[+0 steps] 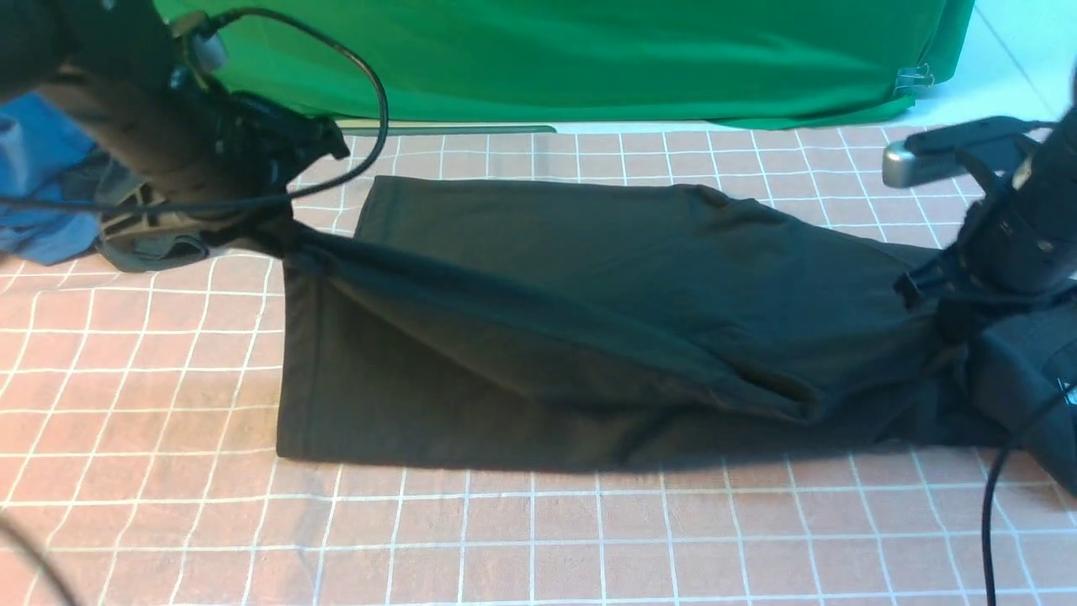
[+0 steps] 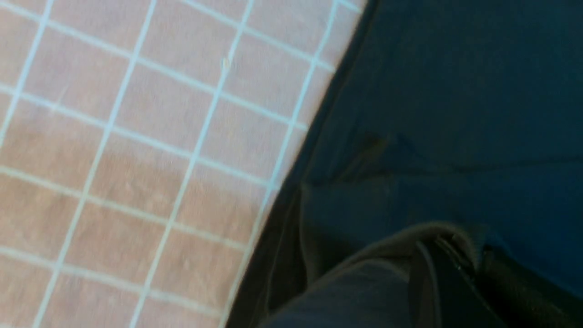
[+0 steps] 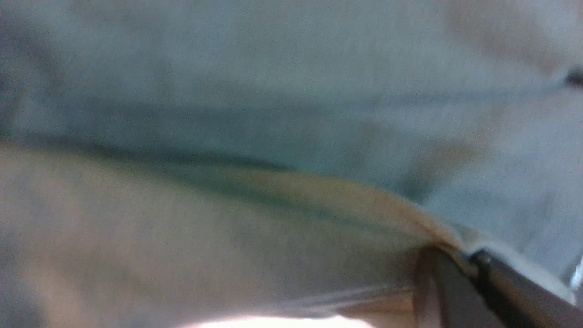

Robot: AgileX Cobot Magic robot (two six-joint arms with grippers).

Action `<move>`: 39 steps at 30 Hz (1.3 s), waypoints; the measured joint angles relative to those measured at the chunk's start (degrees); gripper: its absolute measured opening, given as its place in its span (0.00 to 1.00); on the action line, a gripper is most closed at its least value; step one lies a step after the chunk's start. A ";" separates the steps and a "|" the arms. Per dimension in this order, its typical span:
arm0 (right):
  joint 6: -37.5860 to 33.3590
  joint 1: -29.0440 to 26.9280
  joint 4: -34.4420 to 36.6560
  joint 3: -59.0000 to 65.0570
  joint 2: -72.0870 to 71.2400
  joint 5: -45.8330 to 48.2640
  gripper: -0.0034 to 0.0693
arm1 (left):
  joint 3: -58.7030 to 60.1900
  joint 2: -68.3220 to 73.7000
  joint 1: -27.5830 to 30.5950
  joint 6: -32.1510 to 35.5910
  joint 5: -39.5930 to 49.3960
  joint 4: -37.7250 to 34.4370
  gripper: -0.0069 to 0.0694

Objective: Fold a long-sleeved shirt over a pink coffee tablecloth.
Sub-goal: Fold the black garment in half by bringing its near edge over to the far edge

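On pink tablecloth (image 1: pixel 168 505), shirt (image 1: pixel 589 295) clamped by left pincer (image 1: pixel 279 231), right pincer (image 1: pixel 955 337), blue garment (image 1: pixel 50 227) leftward

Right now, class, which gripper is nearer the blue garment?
Left. The left gripper pinches the long-sleeved shirt near the blue garment; the right gripper holds its opposite end.

R wrist cam: blurred | L end effector (image 1: pixel 283 231) tips — buried in shirt (image 1: pixel 589 320) | R arm (image 1: pixel 1020 236) — edge-cut

No writing or label can be read anywhere.
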 joint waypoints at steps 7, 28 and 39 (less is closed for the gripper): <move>0.24 -0.06 0.00 -6.63 8.86 0.71 0.36 | -5.65 8.77 2.51 0.91 1.07 -2.04 0.13; -16.53 14.48 -0.46 6.83 1.77 -6.81 0.82 | -7.03 10.85 2.56 4.04 2.25 -3.07 0.13; -16.07 14.97 -0.46 7.56 2.76 -19.85 0.72 | -7.22 10.85 2.56 4.58 2.42 -3.34 0.13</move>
